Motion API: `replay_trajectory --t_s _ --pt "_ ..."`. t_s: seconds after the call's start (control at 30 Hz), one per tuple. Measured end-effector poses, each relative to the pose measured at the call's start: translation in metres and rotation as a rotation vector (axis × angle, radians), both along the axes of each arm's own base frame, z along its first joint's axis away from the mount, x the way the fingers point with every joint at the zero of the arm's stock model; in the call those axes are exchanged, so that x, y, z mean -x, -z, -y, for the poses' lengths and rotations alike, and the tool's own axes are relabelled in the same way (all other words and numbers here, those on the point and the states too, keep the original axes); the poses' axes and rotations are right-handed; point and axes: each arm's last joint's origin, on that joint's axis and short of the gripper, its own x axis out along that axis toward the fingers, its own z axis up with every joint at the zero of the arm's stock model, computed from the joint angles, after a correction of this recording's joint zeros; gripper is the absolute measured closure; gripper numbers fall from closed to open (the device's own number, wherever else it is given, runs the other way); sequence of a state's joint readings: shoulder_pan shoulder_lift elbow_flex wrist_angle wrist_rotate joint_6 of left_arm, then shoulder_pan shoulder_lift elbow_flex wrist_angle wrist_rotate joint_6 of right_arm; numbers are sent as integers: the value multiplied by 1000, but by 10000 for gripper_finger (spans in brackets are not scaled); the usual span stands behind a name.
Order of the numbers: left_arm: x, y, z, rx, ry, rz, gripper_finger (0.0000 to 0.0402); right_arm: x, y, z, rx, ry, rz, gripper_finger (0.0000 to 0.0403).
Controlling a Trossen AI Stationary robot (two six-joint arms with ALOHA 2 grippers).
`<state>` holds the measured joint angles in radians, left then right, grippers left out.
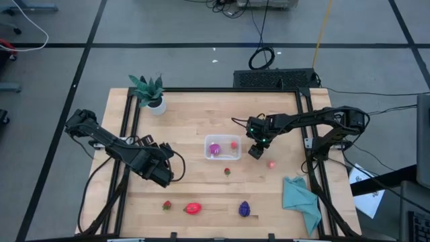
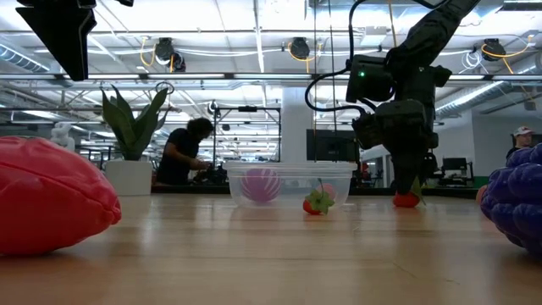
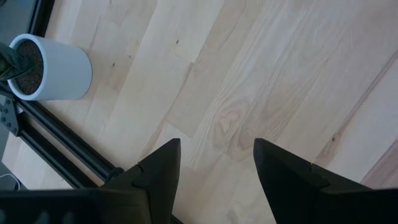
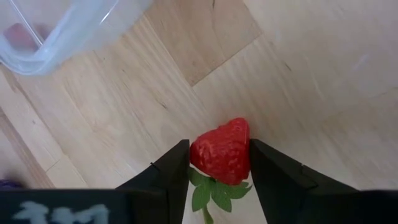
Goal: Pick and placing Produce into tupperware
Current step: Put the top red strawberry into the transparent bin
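A small red strawberry [image 4: 221, 152] is seen clasped between the two dark fingers of the right end effector [image 4: 219, 163], low over the wooden surface [image 1: 201, 188] just to the right of the clear tupperware [image 1: 222, 156]. In the overhead view the right end effector [image 1: 255, 152] is placed beside the container's right wall, and a pinkish piece [image 1: 271, 164] is seen on the boards just to its right. Inside the tupperware a magenta ball [image 1: 214, 148] and a small red piece [image 1: 234, 143] are held. Another tiny strawberry [image 1: 227, 171] is left on the wood just on the near side of the container. Along the near edge, three more items are laid out: a small strawberry [image 1: 166, 205], a bigger red fruit [image 1: 193, 208] and a dark purple cluster [image 1: 244, 209]. The left end effector [image 3: 216, 165] is parked with fingers spread and nothing between them, over bare wood at the left of the surface. A potted plant [image 1: 149, 93] is set at the far left corner, and a teal cloth [image 1: 301, 199] is draped at the near right.
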<state>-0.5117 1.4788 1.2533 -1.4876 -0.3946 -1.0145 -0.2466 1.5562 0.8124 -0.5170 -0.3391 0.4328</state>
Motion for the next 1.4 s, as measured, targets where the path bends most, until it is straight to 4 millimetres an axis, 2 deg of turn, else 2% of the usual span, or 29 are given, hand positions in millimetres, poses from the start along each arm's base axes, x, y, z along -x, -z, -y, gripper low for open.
replay_trajectory --t_s 0.97,1.4 --pt "0 0 -1 -33 36 -1 192 0 -1 0 -5 -9 -6 259" --pt "4 -1 -4 -76 48 -40 192 -15 -30 4 10 -45 11 259"
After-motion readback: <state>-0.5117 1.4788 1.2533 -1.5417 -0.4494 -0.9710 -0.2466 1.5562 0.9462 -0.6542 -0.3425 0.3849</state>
